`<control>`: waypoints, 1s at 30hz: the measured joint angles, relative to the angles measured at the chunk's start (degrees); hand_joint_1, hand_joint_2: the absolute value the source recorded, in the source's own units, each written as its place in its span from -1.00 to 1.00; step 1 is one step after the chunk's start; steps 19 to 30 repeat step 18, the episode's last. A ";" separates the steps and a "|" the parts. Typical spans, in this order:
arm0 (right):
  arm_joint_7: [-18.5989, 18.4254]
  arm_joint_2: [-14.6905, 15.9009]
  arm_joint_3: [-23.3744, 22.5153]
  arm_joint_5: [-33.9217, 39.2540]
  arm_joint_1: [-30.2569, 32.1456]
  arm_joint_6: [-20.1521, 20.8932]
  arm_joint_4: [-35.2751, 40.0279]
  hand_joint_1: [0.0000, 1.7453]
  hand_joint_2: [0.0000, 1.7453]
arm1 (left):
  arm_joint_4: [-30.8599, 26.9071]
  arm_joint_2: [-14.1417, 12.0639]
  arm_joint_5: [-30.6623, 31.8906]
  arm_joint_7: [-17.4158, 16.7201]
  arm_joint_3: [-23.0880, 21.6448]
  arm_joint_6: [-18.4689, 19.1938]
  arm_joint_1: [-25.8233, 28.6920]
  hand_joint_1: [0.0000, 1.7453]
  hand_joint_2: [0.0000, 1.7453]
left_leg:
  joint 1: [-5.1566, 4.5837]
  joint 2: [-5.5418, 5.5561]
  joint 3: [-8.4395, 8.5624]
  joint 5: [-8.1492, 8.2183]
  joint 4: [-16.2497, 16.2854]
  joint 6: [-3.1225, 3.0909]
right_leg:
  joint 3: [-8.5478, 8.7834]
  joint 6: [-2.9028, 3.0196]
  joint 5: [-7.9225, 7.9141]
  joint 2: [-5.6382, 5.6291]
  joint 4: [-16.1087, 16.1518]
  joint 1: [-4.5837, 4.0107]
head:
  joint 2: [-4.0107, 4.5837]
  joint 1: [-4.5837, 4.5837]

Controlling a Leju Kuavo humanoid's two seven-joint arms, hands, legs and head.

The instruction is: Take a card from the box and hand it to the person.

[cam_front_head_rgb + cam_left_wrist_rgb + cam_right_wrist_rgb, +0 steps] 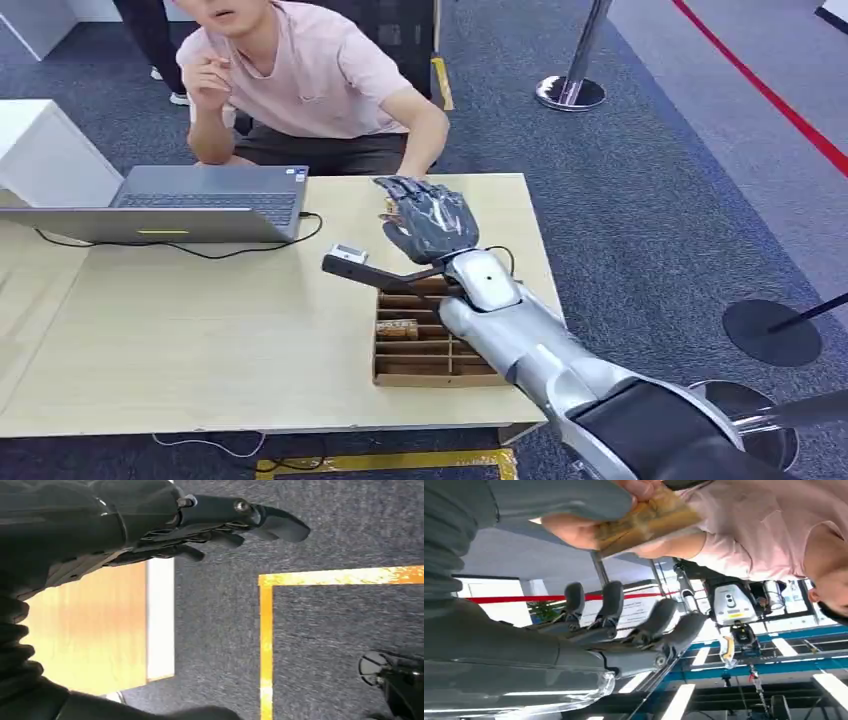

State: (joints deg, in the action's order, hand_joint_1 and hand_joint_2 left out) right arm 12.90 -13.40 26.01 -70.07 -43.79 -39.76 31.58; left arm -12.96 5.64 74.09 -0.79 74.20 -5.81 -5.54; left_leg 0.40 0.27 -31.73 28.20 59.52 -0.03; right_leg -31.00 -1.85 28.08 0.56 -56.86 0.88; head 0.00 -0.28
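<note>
Holds right hand [430, 218] out at 12 o'clock beyond box [425, 375], fingers [659, 620] spread, so person's hand [569, 530] can take card [649, 520]; hangs left hand [200, 525] empty, fingers loose.

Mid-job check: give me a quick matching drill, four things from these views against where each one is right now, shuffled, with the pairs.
Things:
1. card
2. box
3. laptop
4. left hand

Places:
A. open on the table's far left part, in front of the person
B. at the table's near right edge, under the right arm
C. off the table, hanging above the carpet
D. between the right hand and the person's fingers

Pairs: 1-D, 2-B, 3-A, 4-C
</note>
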 joint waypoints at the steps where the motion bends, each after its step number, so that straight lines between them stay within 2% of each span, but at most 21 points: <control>1: -0.09 0.00 -0.37 -0.15 -0.07 0.00 -0.26 -1.00 1.00 | 0.00 -0.07 0.00 0.00 0.00 0.00 0.00 -1.00 -1.00 | 0.00 0.00 0.00 0.00 0.00 0.00 | 0.00 0.00 0.00 0.00 0.00 0.00 | 0.00 0.00; 6: 0.07 0.02 -1.88 0.83 -0.43 0.00 -1.18 -1.00 1.00 | 0.00 -0.13 -0.02 -0.24 0.00 -0.04 0.00 -1.00 -1.00 | 0.00 0.00 0.00 0.00 0.00 0.00 | 0.00 0.00 0.00 0.00 0.00 0.00 | 0.00 0.00; 9: 1.84 0.00 -3.63 6.52 -1.14 1.49 -2.08 -1.00 1.00 | 0.00 -0.13 -0.31 -0.42 0.00 -0.04 -0.01 -1.00 -1.00 | -0.01 0.00 0.00 0.00 0.00 0.00 | 0.00 0.00 0.00 0.00 0.00 0.01 | 0.00 0.00; 11: 2.27 0.02 -5.34 11.86 -1.80 4.45 -2.56 -1.00 1.00 | 0.00 -0.13 -0.39 -0.68 0.00 -0.04 0.00 -1.00 -1.00 | -0.01 0.00 0.00 0.00 0.01 0.00 | 0.00 -0.02 -0.01 0.00 0.00 0.01 | 0.00 -0.02; 14: 3.12 0.43 -8.91 20.96 -2.74 11.00 -2.73 -1.00 1.00 | 0.00 -0.17 -0.72 -0.83 0.00 -0.07 0.01 -1.00 -1.00 | -0.01 0.00 0.01 0.00 0.02 -0.01 | -0.01 -0.02 -0.02 -0.01 0.01 0.01 | 0.00 0.00; 18: 4.26 2.63 -13.77 31.42 -3.74 17.97 -2.62 -1.00 1.00 | 0.00 -0.44 -1.40 -0.94 0.00 -0.09 0.05 -1.00 -1.00 | -0.02 0.02 -0.03 -0.02 0.07 -0.04 | -0.01 -0.05 -0.04 0.03 0.01 0.01 | 0.00 0.00; 30: 4.26 2.63 -13.77 31.42 -3.74 17.97 -2.62 -1.00 1.00 | 0.00 -0.44 -1.40 -0.94 0.00 -0.09 0.05 -1.00 -1.00 | -0.02 0.02 -0.03 -0.02 0.07 -0.04 | -0.01 -0.05 -0.04 0.03 0.01 0.01 | 0.00 0.00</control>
